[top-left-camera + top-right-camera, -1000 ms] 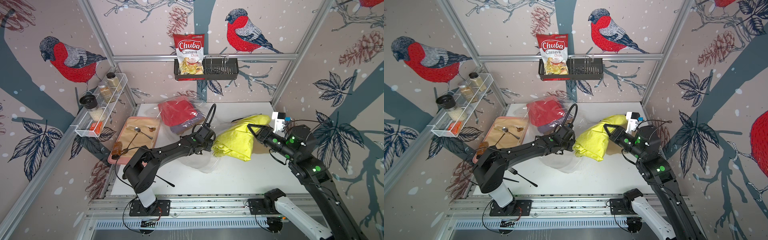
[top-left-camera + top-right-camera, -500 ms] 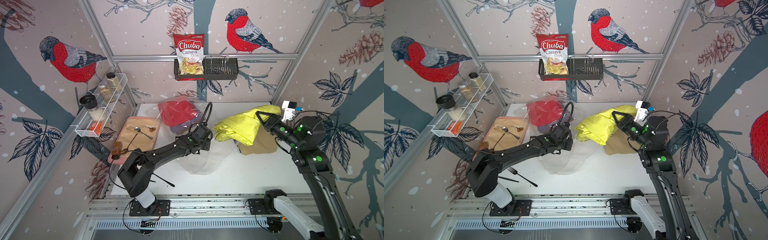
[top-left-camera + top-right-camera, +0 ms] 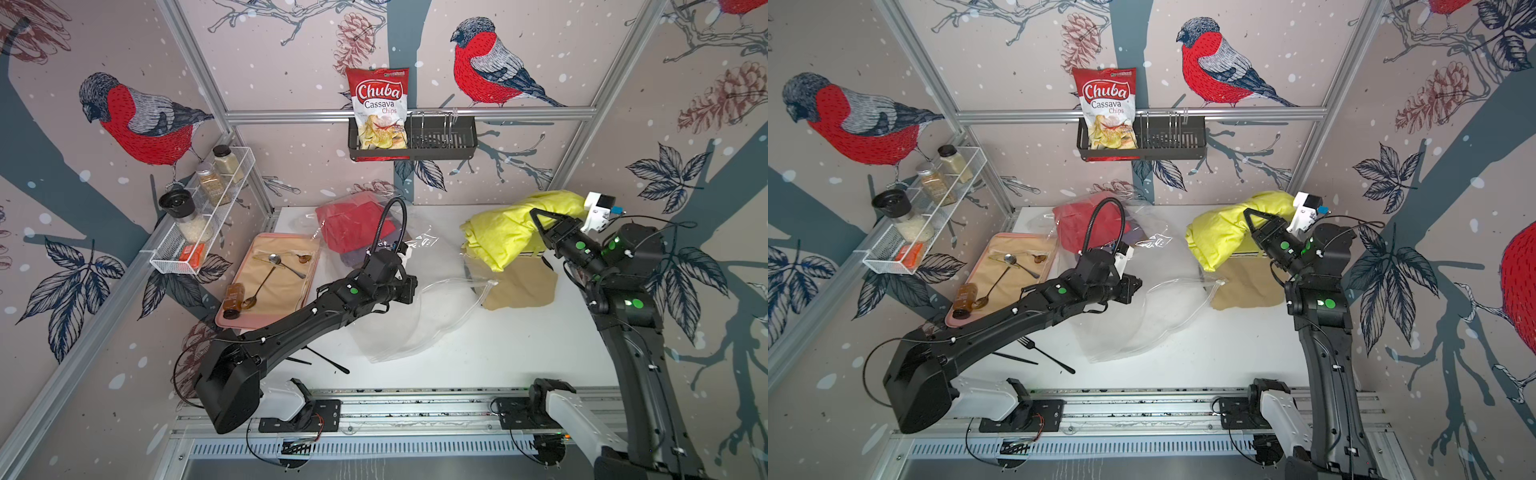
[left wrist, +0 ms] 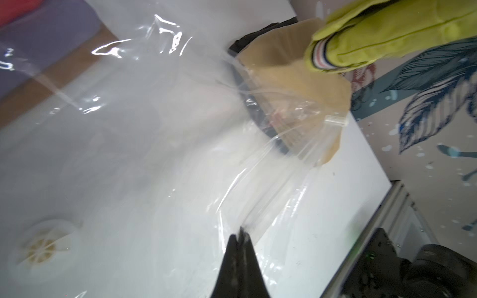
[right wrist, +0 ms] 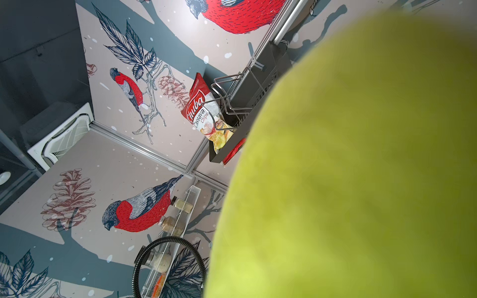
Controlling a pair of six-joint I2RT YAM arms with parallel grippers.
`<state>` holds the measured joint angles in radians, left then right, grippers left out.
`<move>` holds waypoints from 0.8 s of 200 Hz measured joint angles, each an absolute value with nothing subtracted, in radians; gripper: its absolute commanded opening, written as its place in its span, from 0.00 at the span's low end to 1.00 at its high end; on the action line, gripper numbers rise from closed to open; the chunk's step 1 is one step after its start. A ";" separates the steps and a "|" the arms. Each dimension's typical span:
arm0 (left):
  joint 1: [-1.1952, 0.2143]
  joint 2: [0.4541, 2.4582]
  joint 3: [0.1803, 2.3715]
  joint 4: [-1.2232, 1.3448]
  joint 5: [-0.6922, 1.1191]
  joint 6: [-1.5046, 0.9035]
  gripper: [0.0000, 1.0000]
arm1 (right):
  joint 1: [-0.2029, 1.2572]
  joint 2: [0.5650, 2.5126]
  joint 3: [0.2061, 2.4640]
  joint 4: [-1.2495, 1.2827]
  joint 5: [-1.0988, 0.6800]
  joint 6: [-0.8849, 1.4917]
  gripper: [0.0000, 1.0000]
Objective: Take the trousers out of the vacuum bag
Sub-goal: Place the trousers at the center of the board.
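Dangling from the right gripper (image 3: 536, 217), whose jaws pinch one fold, the yellow-green trousers (image 3: 498, 237) hang clear of the vacuum bag (image 3: 419, 320), above the mustard-brown trousers (image 3: 524, 286). Meanwhile the left gripper (image 4: 238, 235) is pressed together on bag film. Risk: that thin pinch slips and cloth drops onto the bag mouth, or a left tug drags the mustard-brown trousers.

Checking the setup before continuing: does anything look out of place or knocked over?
A small brown bottle lies on its side on the pink tray's near corner, and a black fork lies loose on the white table, off the tray.
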<state>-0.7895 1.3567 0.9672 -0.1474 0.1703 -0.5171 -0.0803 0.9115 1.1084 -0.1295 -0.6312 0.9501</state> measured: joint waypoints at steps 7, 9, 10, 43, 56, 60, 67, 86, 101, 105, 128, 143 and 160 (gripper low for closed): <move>-0.793 1.353 0.950 -0.127 0.198 -0.534 0.00 | -0.087 0.915 1.105 -0.126 -0.641 0.950 0.00; -0.794 1.353 0.946 -0.119 0.206 -0.539 0.00 | -0.089 0.915 1.104 -0.125 -0.643 0.950 0.00; -0.795 1.353 0.944 -0.116 0.209 -0.542 0.00 | -0.090 0.915 1.103 -0.123 -0.645 0.950 0.00; -0.838 1.355 0.927 0.029 0.321 -0.632 0.00 | -0.121 0.925 1.082 -0.084 -0.685 0.970 0.00; -0.860 1.369 0.929 0.110 0.364 -0.667 0.00 | -0.133 0.929 1.071 -0.065 -0.695 0.973 0.00; -0.867 1.376 0.931 0.135 0.376 -0.681 0.00 | -0.137 0.931 1.067 -0.056 -0.698 0.973 0.00; -0.878 1.390 0.936 0.170 0.396 -0.698 0.00 | -0.143 0.936 1.061 -0.045 -0.705 0.976 0.00; -0.900 1.438 0.960 0.243 0.429 -0.732 0.00 | -0.160 0.955 1.053 -0.008 -0.723 0.987 0.00; -0.901 1.482 0.979 0.293 0.446 -0.748 0.00 | -0.174 0.981 1.052 0.027 -0.740 0.997 0.00; -0.901 1.492 0.981 0.305 0.445 -0.753 0.00 | -0.179 0.990 1.052 0.039 -0.746 0.999 0.00; -0.896 1.572 1.064 0.303 0.456 -0.758 0.00 | -0.197 1.036 1.052 0.088 -0.774 1.022 0.00; -0.879 1.617 1.124 0.316 0.477 -0.758 0.00 | -0.207 1.067 1.056 0.113 -0.793 1.023 0.00; -0.851 1.679 1.191 0.334 0.489 -0.759 0.00 | -0.216 1.100 1.064 0.137 -0.807 1.023 0.00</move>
